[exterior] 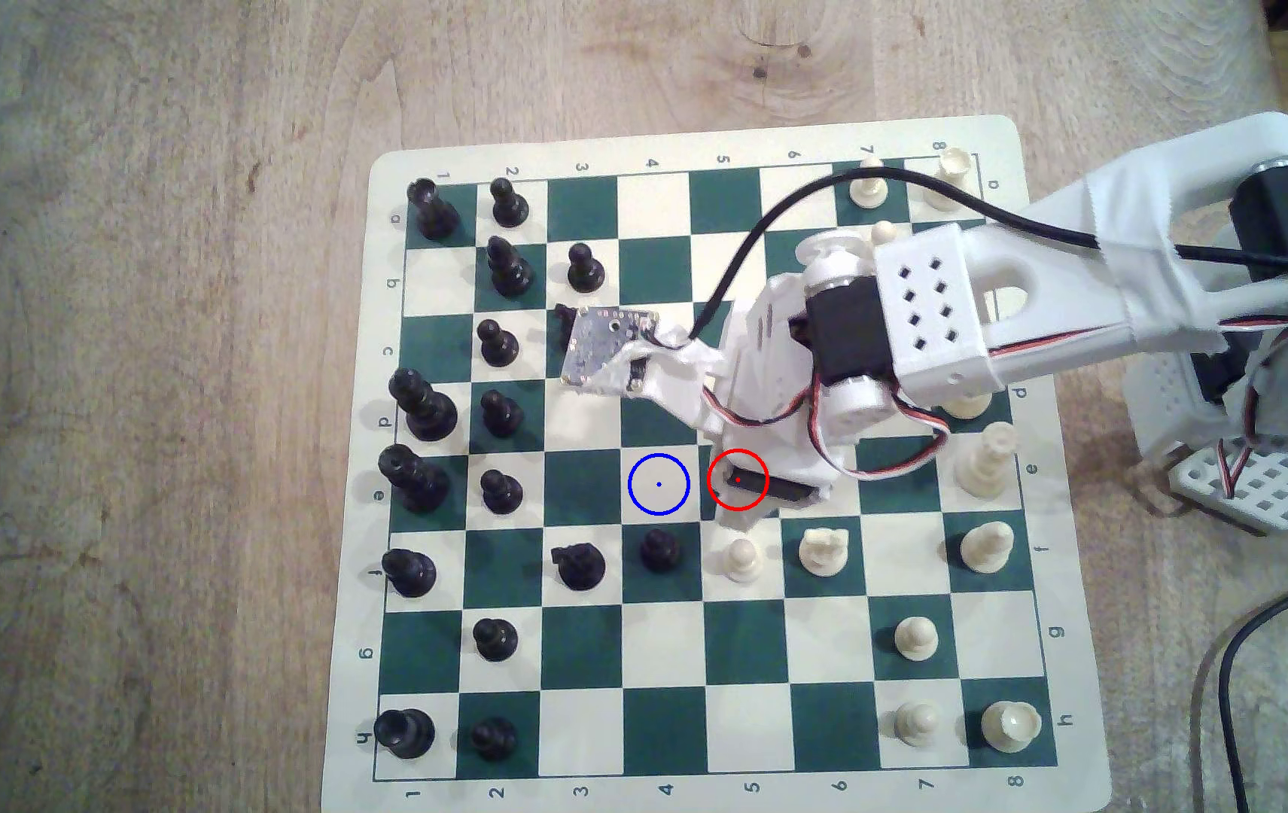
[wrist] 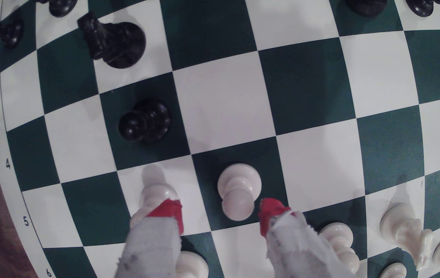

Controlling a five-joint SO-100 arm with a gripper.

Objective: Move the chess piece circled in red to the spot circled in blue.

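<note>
The cream pawn (wrist: 238, 192) stands upright on a green square, between and just beyond my gripper's (wrist: 220, 213) two red-tipped, cloth-wrapped fingers. Both tips stand apart from it, so the gripper is open. In the exterior view the gripper (exterior: 762, 488) hangs over the red-circled square and hides the pawn. The spot (exterior: 658, 484) is the blue-circled cream square directly to the exterior view's left of it, and nothing stands on it. In the wrist view that square (wrist: 226, 107) lies straight beyond the pawn.
Another cream pawn (exterior: 742, 559) and a cream knight (exterior: 823, 549) stand close below the gripper in the exterior view. A black pawn (exterior: 658, 547) and a black knight (exterior: 578, 564) sit just below the spot. Black pieces crowd the board's left columns.
</note>
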